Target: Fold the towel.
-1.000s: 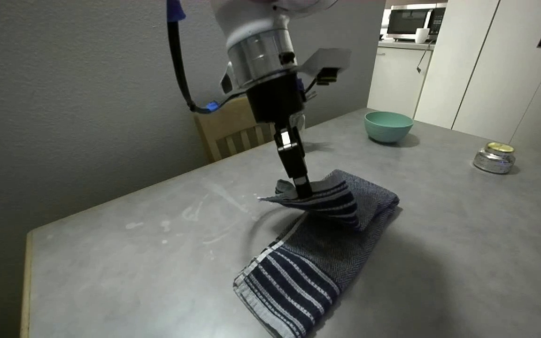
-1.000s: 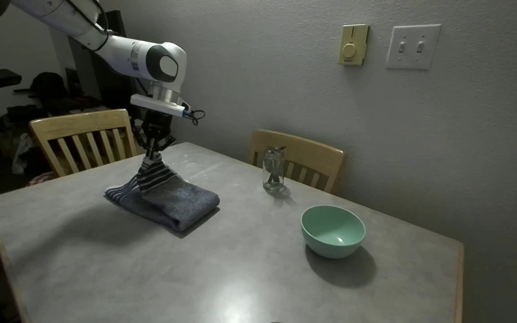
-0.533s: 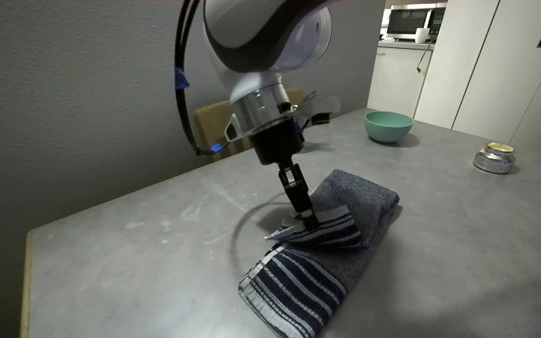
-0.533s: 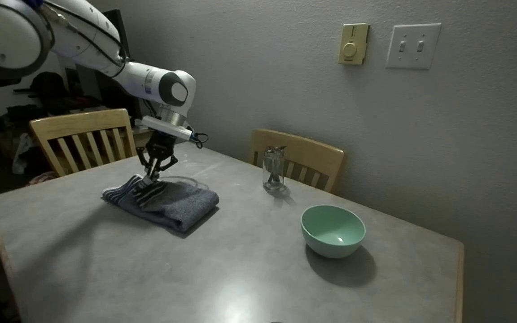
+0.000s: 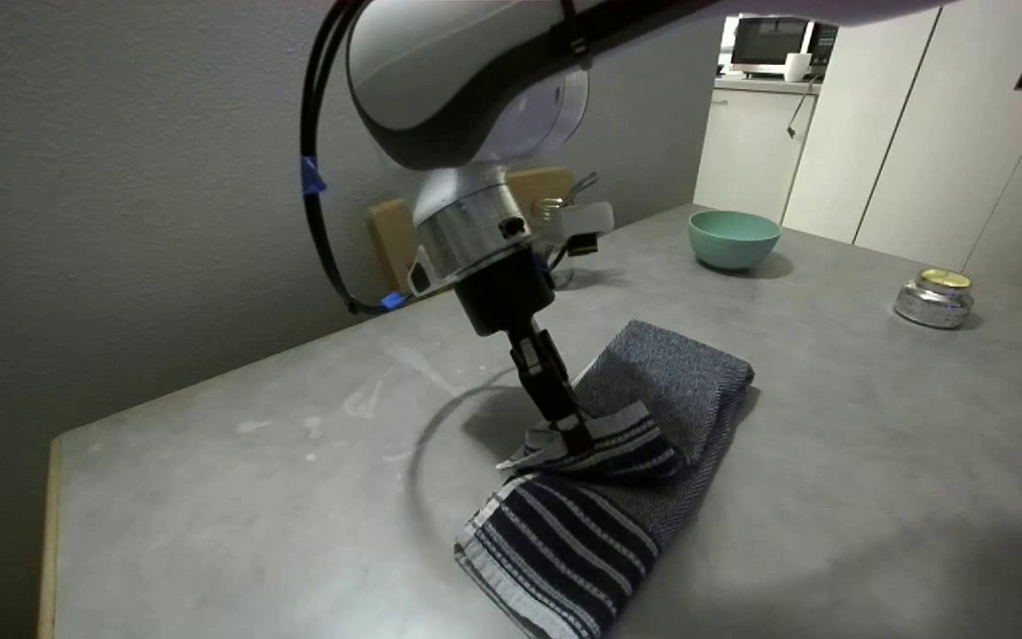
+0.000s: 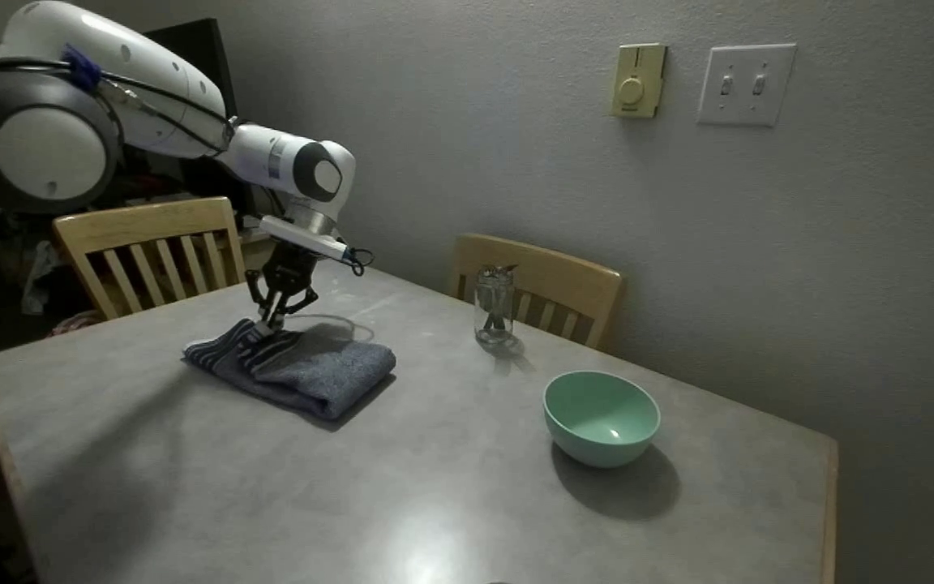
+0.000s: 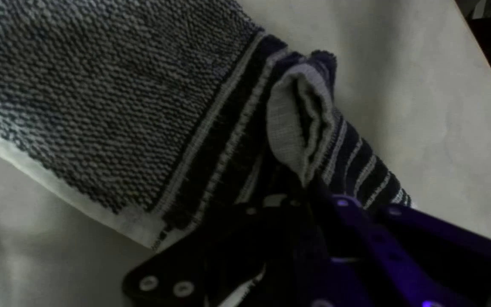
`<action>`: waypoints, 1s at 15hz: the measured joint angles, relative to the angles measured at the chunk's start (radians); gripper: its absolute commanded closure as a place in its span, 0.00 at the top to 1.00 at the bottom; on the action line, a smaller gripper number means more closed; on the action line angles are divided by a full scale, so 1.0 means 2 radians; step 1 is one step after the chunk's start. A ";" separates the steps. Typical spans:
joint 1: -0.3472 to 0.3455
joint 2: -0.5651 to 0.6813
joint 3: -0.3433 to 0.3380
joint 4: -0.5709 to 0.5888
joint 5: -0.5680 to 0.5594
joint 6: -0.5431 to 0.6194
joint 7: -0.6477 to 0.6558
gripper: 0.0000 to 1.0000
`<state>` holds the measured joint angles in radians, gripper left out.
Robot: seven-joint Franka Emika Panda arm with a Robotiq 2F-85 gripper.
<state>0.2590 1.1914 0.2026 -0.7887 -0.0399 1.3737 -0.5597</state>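
Note:
The towel [image 5: 671, 368] lies on the table, dark grey with navy and white striped ends. It also shows in an exterior view [image 6: 341, 369] and in the wrist view [image 7: 113, 94]. One striped end is folded over the grey part, and the other striped end lies flat underneath, toward the camera. My gripper [image 5: 578, 437] tilts down at the folded-over end; it also shows in an exterior view [image 6: 266, 328]. In the wrist view, the fingers [image 7: 301, 187] are shut on the bunched striped edge, which bulges up between them. The fingertips are dark and partly hidden by cloth.
A green bowl [image 6: 601, 430] and a glass jar of utensils [image 6: 493, 304] stand farther along the table [image 6: 434, 487]. A silver jar with a yellow top [image 5: 934, 300] sits near the cabinets. Wooden chairs [image 6: 544, 272] stand at the table's edges beside the wall.
My gripper has come down with the striped end and moved toward the other striped end, laying it lower over the towel. In the last half second it shifts only slightly.

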 measured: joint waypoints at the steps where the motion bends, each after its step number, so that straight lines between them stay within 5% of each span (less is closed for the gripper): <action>1: 0.005 0.003 -0.001 0.012 -0.001 -0.008 0.000 0.02; 2: 0.010 0.006 -0.002 0.025 -0.003 -0.016 0.000 0.02; 4: 0.020 0.011 -0.003 0.049 -0.007 -0.032 -0.002 0.33; 12: 0.034 0.013 0.005 0.078 -0.007 -0.086 -0.123 0.90; 15: 0.034 0.012 0.000 0.092 -0.009 -0.099 -0.127 1.00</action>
<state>0.3268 1.2161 0.2017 -0.6040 -0.0582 1.1767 -0.8134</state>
